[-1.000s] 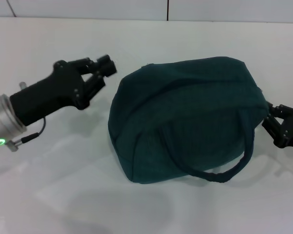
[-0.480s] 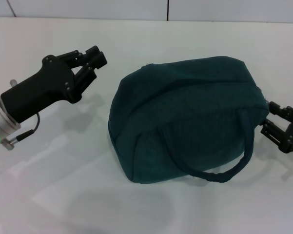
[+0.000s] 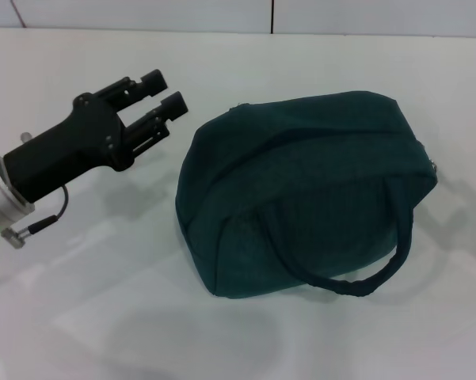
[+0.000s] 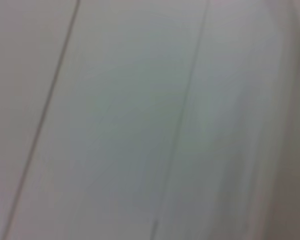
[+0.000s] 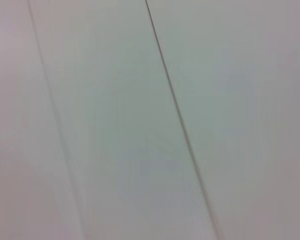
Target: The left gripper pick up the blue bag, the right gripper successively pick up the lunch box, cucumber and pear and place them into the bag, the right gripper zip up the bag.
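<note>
White surface (image 3: 103, 317), glossy, with faint reflections. At the far edge a pale wall (image 3: 142, 14) with dark panel seams. Blue bag (image 3: 301, 194) sits mid-surface, closed and bulging, one loop handle draped down its near side. Left hand (image 3: 160, 93) hovers just left of the bag, fingers partly open, holding nothing, not touching the fabric. Right hand: only a dark sliver at the right edge; state cannot be told. Both wrist views show only pale panels with seams.

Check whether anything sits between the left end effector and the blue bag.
Nothing visible does. The left end effector hangs open beside the blue bag, apart from it, with only bare white table between them. The right end effector is nearly out of the head view, at its right edge.
</note>
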`<state>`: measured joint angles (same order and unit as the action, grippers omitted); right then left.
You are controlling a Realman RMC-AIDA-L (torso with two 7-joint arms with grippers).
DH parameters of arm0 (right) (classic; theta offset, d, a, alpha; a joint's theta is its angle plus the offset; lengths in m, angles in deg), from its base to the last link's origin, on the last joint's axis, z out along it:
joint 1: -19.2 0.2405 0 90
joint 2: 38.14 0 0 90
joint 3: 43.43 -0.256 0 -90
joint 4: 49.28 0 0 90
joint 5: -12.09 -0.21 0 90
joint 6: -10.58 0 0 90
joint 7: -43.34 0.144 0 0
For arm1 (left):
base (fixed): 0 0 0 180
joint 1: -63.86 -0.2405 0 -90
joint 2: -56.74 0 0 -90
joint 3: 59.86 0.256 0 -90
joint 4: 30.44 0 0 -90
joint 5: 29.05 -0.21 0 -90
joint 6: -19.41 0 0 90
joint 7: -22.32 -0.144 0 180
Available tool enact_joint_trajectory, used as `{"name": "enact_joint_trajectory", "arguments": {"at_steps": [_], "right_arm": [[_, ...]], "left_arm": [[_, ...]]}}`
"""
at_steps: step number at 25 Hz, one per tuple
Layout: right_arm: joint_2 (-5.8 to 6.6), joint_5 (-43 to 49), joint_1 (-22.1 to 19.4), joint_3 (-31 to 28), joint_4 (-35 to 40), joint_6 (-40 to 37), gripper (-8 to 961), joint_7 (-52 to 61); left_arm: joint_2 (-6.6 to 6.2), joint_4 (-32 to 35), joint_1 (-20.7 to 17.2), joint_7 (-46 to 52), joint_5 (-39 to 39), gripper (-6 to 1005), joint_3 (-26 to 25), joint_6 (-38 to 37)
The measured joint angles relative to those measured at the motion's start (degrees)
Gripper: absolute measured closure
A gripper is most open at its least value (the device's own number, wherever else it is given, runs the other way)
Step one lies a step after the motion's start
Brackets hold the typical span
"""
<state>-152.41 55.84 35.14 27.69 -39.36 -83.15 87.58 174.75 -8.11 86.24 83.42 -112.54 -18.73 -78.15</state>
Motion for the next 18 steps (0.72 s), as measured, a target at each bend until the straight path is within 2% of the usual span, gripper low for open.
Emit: {"name": "enact_joint_trajectory", "arguments": {"at_steps": [7,10,15,18], "right_arm": [[4.39,8.75,4.72,2.29,7.2,-13.14,315,18.83],[5.8,12.58,7.18,2.29,9.63,-17.36,317,23.57],[6.19,19.01,10.28,2.27,14.3,-21.4,301,27.56],[5.27,23.03,11.94,2.23,16.31,-21.45,270,28.75]], "left_arm": [[-0.58,1.45,1.28,4.57,-3.49,484,0.27,-11.25],[-0.33,3.81,1.61,6.46,-6.59,471,0.31,-15.53],[0.29,6.28,1.66,7.56,-8.33,450,4.05,-18.0],[0.48,6.29,1.85,8.01,-8.28,437,5.25,-18.07]]}}
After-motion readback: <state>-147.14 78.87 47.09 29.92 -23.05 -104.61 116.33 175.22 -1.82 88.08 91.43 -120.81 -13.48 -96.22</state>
